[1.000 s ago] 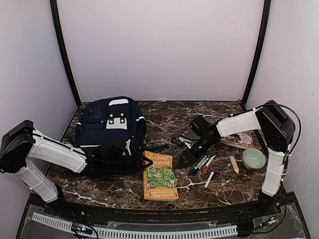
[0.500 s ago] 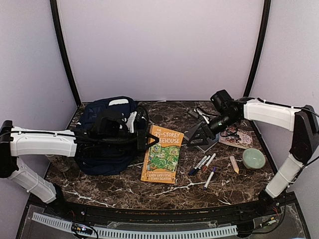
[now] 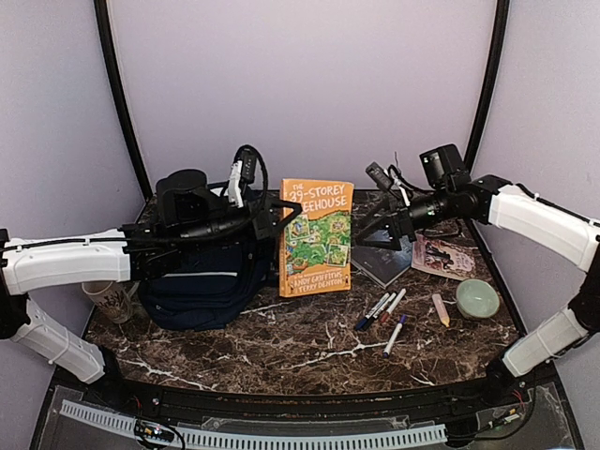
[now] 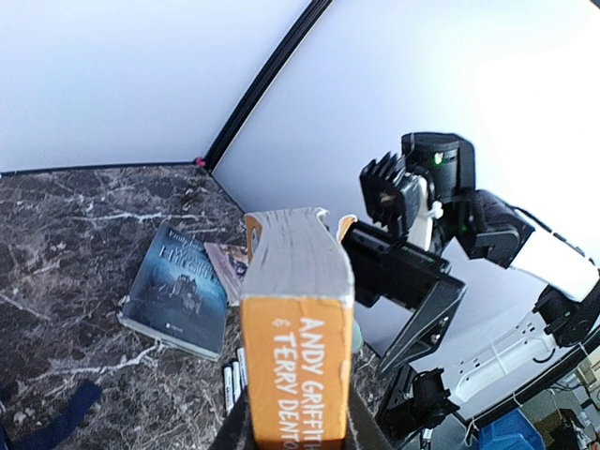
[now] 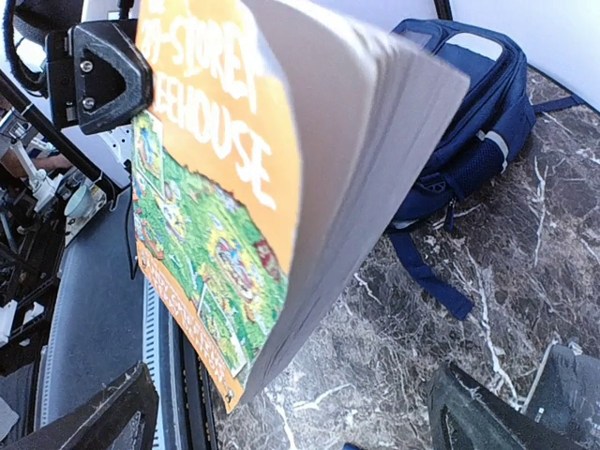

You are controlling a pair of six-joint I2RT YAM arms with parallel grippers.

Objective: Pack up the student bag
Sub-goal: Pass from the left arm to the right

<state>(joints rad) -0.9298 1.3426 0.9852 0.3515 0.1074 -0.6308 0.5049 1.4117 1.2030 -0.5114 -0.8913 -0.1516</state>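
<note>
The student bag (image 3: 202, 277), a navy-blue backpack, lies at the left of the table and also shows in the right wrist view (image 5: 473, 98). My left gripper (image 3: 278, 223) is shut on the left edge of an orange paperback (image 3: 317, 239) and holds it upright above the table. In the left wrist view the book's spine (image 4: 298, 361) fills the jaws of the left gripper (image 4: 298, 427). My right gripper (image 3: 380, 225) hangs open just right of the book and touches nothing. In the right wrist view the book's cover (image 5: 216, 187) stands in front of the wide-open right gripper (image 5: 291, 417).
A dark book (image 3: 384, 262) and a thin booklet (image 3: 442, 255) lie at the right rear. Several markers (image 3: 384, 309), a stubby crayon (image 3: 440, 309) and a green bowl (image 3: 478, 298) sit at the front right. A cup (image 3: 112, 302) stands left of the bag.
The orange book went from flat on the table to upright in my left gripper. My right gripper opened wide and drew back up to the right.
</note>
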